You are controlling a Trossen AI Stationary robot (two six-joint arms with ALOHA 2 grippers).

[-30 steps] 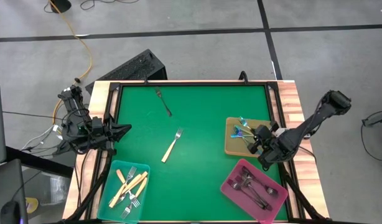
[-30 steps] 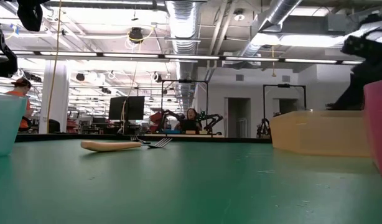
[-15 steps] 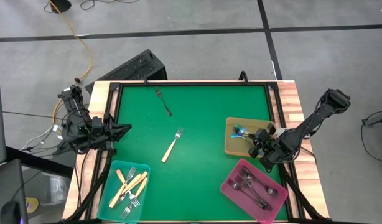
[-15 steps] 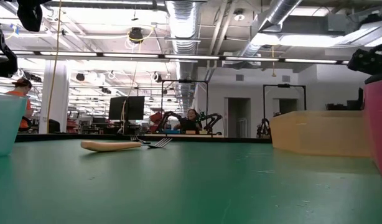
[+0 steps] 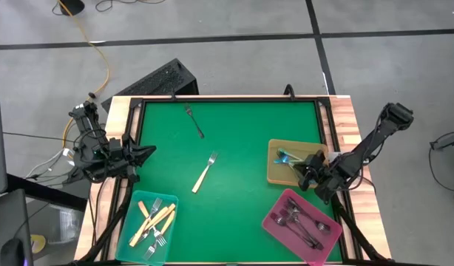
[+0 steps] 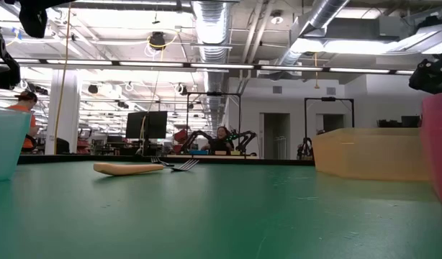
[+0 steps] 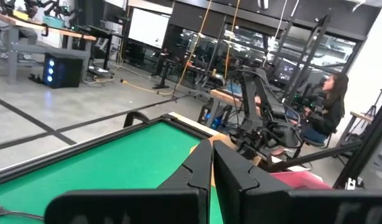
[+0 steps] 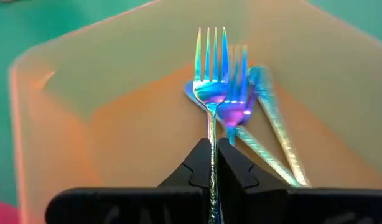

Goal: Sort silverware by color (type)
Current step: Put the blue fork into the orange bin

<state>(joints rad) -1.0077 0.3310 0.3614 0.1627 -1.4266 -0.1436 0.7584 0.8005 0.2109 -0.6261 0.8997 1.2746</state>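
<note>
The right gripper [image 8: 213,163] hangs low over the shallow tan plastic tray [image 5: 275,176] at the right side of the green-topped desk [image 5: 242,148], its fingers pinched on the thin handle of an iridescent blue-rainbow fork [image 8: 211,87]. The tines point away from the wrist, over the tray floor, where other rainbow forks [image 8: 256,118] already lie, one partly under the held fork's head. That pose suits a low release, so the fork lands flat among its own kind rather than bouncing out.

The left gripper [image 7: 212,163] waits with fingers shut at the desk's left edge, well apart from the work.

Two pieces are not yet sorted: a cream-handled fork [image 5: 204,173] near the middle of the desk and a dark grey metal fork [image 5: 194,120] near the far edge. The teal tray [image 5: 128,224] at the near left holds cream-handled forks [image 5: 154,220]; the pink tray [image 5: 275,228], just beside the tan one, holds dark forks [image 5: 305,225]. The pink tray's wall sits close to the right arm, so a careless withdrawal could clip it.
</note>
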